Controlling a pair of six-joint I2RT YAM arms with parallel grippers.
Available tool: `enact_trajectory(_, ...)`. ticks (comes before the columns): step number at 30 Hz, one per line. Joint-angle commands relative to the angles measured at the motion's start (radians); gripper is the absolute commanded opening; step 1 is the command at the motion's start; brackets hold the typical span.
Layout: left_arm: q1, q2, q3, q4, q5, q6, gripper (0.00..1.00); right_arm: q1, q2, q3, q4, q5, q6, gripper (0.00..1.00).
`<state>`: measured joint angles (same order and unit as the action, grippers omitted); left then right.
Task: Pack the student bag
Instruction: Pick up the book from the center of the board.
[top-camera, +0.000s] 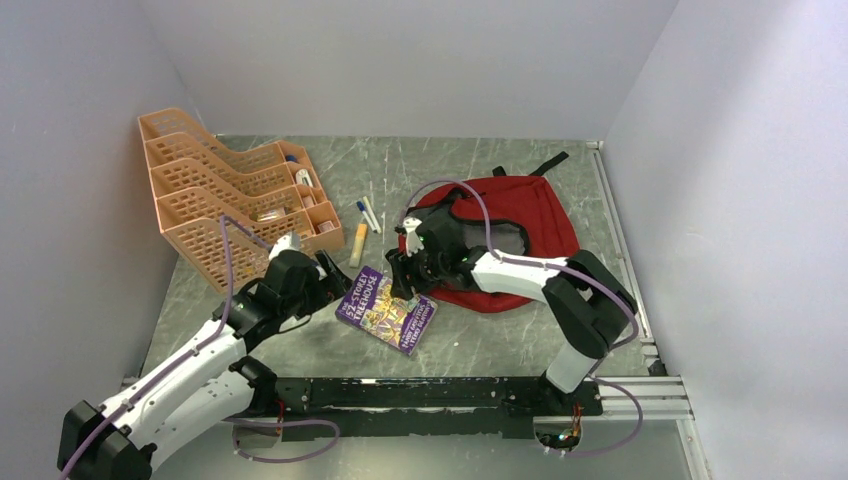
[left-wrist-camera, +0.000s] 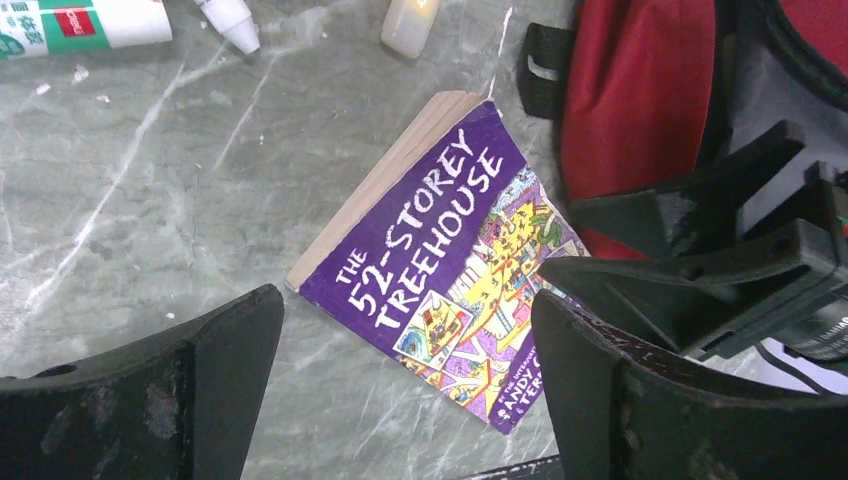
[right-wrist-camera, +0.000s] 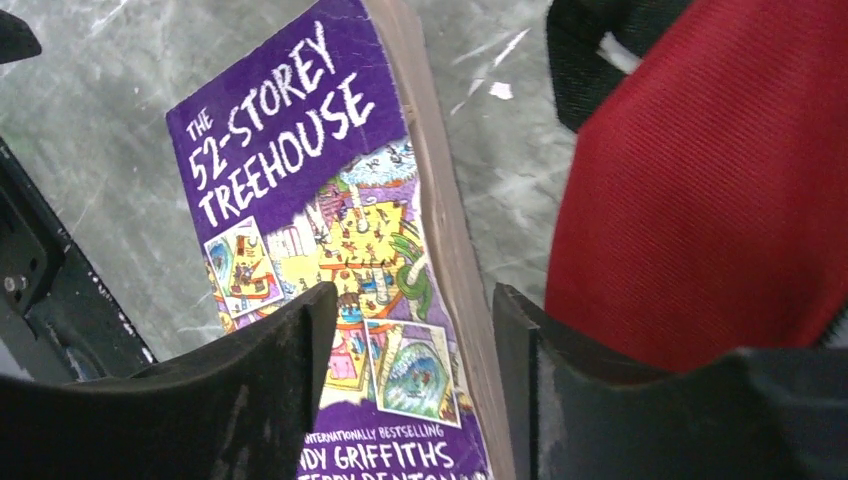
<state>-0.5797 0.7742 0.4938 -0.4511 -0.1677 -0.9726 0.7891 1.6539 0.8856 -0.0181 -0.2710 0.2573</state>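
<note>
robotics lab test cell: plain pale panels (top-camera: 400, 60) are enclosing a grey marbled tabletop (top-camera: 480, 345); an aluminium rail (top-camera: 650, 398) is running along its near edge.

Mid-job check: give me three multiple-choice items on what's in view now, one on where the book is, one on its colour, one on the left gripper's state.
1. Where is the book? A inside the student bag; B on top of the bag; C flat on the table beside the bag.
2. Its cover is mainly: A purple; B green; C white.
3. The left gripper is: A shut on the book; B open, holding nothing; C shut on the bag's strap.
Key: C, tabletop shows around it; A, purple in every view; B, its fingers stand wide apart above the table.
</note>
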Motion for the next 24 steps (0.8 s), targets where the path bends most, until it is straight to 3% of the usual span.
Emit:
enact_trajectory(1,0.005,-0.007,-0.020,0.000,0.040,-0.046,0.98,-0.001,0.051,0.027,0.012,-0.115,-0.043,0.58)
enact_trajectory(7,0.004,0.000,-0.031,0.002,0.042,-0.050,0.98,0.001,0.090,0.018,0.010,-0.114,-0.057,0.51)
enact_trajectory(11,0.004,-0.001,-0.052,0.021,0.065,-0.081,0.98,0.001,0.109,0.002,-0.012,-0.032,-0.054,0.48)
enact_trajectory(15,0.005,0.016,-0.080,0.055,0.094,-0.107,0.98,-0.001,0.116,-0.024,-0.007,0.049,-0.007,0.40)
enact_trajectory(20,0.005,0.043,-0.092,0.059,0.099,-0.107,0.98,-0.017,0.110,-0.091,0.057,0.067,0.072,0.21)
enact_trajectory(23,0.004,0.042,-0.098,0.067,0.098,-0.109,0.98,-0.039,0.114,-0.132,0.102,0.034,0.109,0.00)
enact_trajectory(24,0.003,0.040,-0.101,0.070,0.098,-0.110,0.98,-0.046,0.115,-0.147,0.115,0.024,0.124,0.00)
